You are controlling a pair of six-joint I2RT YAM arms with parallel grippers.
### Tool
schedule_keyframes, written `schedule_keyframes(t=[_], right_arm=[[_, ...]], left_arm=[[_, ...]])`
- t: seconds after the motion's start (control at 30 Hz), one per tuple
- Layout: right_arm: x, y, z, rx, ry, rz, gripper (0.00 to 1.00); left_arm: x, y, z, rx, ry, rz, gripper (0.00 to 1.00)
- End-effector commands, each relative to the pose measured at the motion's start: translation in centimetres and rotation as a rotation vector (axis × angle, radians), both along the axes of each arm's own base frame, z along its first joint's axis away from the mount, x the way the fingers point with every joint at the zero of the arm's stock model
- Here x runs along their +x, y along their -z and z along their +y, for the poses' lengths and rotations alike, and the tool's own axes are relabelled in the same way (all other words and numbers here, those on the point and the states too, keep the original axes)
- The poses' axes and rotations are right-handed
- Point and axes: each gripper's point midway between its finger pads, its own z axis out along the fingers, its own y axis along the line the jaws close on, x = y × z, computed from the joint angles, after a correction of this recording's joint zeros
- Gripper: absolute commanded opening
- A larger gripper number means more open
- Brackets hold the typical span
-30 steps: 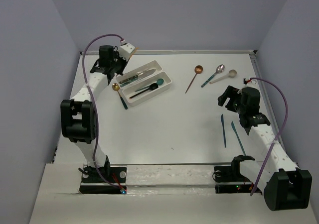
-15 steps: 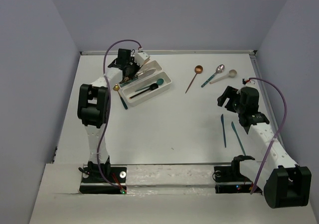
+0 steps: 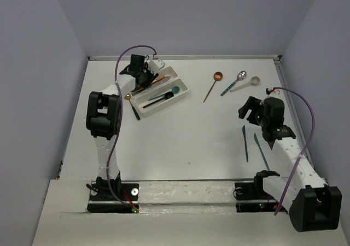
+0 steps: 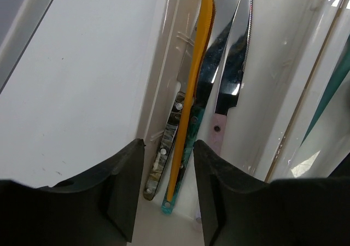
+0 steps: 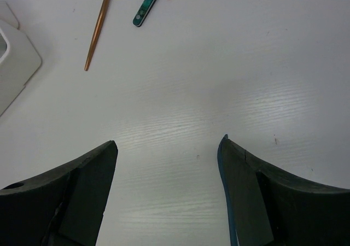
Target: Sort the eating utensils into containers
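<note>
L tool (image 4: 168,143), jaws apart, over orange knife (image 4: 192,93) in tray (image 4: 164,65)

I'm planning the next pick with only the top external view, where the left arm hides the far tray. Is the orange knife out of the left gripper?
Observer: Yes. In the left wrist view the orange knife lies in the tray. The left gripper is above it, and its jaws are open and clear of the knife.
Operator: Is anything else in that compartment?
Observer: Yes, other knives lie beside it, among them a pink-handled knife and a mottled-handled knife.
Operator: Is the right gripper ready?
Observer: In the right wrist view the right gripper is open and empty, with bare table and a blue knife visible between its jaws.
</note>
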Motion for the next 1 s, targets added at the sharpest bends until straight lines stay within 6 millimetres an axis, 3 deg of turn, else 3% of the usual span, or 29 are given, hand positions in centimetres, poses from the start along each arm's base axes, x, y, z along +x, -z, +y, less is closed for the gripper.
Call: schedule_keyframes(t=[0.0,0.1,0.13,0.17,0.23,0.33,0.37,0.47,0.5,0.57,0.6,0.63,0.67,0.7,0.73,0.77,0.8,0.97], right_arm=[[-0.1,-1.6,0.4,0.007,-0.036,-0.042,0.82],[-0.5,-2.0,0.5,0.008,-0.044,-0.027,0.82],[-0.9,-2.4,0.8,0.017,-0.055,-0.026,0.82],[-1.1,-2.7,0.9,0.024,-0.061,-0.032,0.82],[-1.9,-3.6,1.4,0.05,-0.079,-0.047,0.82],[-2.6,-5.1,1.7,0.071,-0.081,-0.069,0.84],[-3.1,-5.4,1.7,0.075,-0.078,-0.065,0.84],[-3.8,-6.6,2.0,0.099,-0.087,-0.066,0.85],[-3.8,-7.2,2.2,0.108,-0.091,-0.071,0.85],[-4.2,-7.0,2.3,0.114,-0.091,-0.034,0.85],[-4.5,-7.2,2.4,0.118,-0.095,-0.021,0.85],[-4.6,-7.2,2.4,0.121,-0.096,-0.012,0.85],[-4.6,-7.4,2.4,0.123,-0.093,-0.01,0.84],[-4.7,-7.5,2.4,0.127,-0.087,-0.008,0.84],[-4.8,-7.6,2.4,0.13,-0.084,-0.007,0.84],[-4.9,-7.7,2.4,0.137,-0.08,-0.008,0.84],[-4.9,-7.7,2.4,0.139,-0.077,-0.01,0.84],[-5.3,-6.5,2.4,0.137,-0.081,0.012,0.84]], left_arm=[[0.0,-3.8,0.1,0.006,-0.002,-0.057,0.59],[-0.1,-6.5,0.2,-0.015,-0.021,-0.093,0.61],[0.1,-8.8,0.6,-0.038,-0.055,-0.138,0.61],[0.0,-9.9,0.7,-0.051,-0.074,-0.154,0.61],[-0.6,-13.6,1.5,-0.092,-0.14,-0.213,0.61],[-1.8,-15.7,3.7,-0.1,-0.242,-0.241,0.64],[-2.6,-17.4,4.2,-0.126,-0.27,-0.262,0.65],[-5.1,-17.3,7.6,-0.124,-0.369,-0.221,0.65],[-6.1,-16.0,8.4,-0.125,-0.386,-0.184,0.66],[-7.7,-16.1,11.1,-0.16,-0.434,-0.167,0.66],[-9.0,-14.1,11.6,-0.173,-0.433,-0.114,0.66],[-9.7,-13.5,12.0,-0.181,-0.439,-0.099,0.66],[-10.9,-14.1,14.6,-0.19,-0.494,-0.122,0.66],[-12.1,-11.9,15.0,-0.184,-0.503,-0.087,0.66],[-12.9,-11.1,15.3,-0.177,-0.509,-0.081,0.66],[-13.7,-11.6,15.5,-0.175,-0.51,-0.11,0.67],[-14.9,-9.5,14.9,-0.182,-0.496,-0.062,0.7],[-16.6,-6.5,13.4,-0.283,-0.519,0.004,0.73]])
